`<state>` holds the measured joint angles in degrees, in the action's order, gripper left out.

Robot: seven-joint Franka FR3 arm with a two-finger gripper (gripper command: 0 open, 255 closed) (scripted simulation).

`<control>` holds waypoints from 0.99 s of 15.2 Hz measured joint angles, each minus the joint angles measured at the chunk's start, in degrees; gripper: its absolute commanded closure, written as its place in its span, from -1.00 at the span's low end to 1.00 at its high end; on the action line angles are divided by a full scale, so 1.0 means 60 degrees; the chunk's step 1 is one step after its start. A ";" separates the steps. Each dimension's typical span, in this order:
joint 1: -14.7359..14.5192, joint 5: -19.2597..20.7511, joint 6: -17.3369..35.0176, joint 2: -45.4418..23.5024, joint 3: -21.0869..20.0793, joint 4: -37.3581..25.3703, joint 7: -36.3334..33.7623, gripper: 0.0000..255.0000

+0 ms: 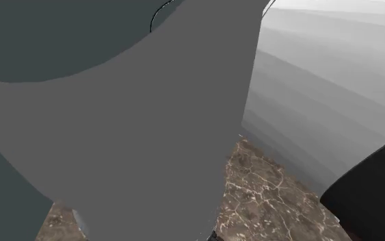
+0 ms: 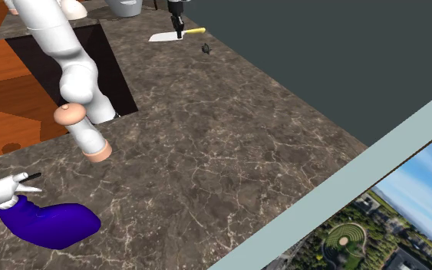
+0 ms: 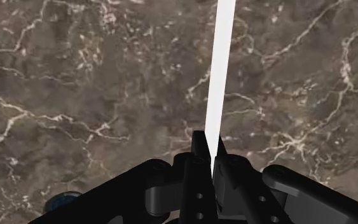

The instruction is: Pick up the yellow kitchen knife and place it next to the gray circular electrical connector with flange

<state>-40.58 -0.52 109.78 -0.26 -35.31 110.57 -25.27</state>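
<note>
Arm (image 2: 55, 37) extended far, tool (image 3: 210, 142) seemingly vertical, clamped on knife (image 3: 220, 63)

No readable text or signs.
Plain and unmarked: knife (image 2: 161, 36), marbled counter (image 2: 229, 138), blue bottle (image 2: 49, 222).

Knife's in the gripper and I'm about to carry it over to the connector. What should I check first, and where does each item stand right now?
1. Grasp: ok. The gripper is shut on the kitchen knife, clasping its white blade.
2. Held by the yellow handle: not ok, the hold is on the blade.
3. Target found: ok. The connector lies on the marble countertop near the handle, apart from it.
4. Knife lifted off the countertop: cannot tell.
5. Blue spray bottle off the route: ok, far across the countertop.
</note>
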 measured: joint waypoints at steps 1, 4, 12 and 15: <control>-0.0004 0.0030 0.0106 -0.0047 -0.0003 0.0066 -0.0016 1.00; -0.0012 0.0102 0.0500 -0.0164 -0.0008 0.0366 -0.0057 1.00; -0.0035 0.0189 0.0936 -0.0301 -0.0023 0.0687 -0.0131 1.00; -0.0035 0.0189 0.0937 -0.0301 -0.0023 0.0688 -0.0131 -1.00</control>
<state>-40.79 0.62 115.40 -2.07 -35.45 114.71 -26.06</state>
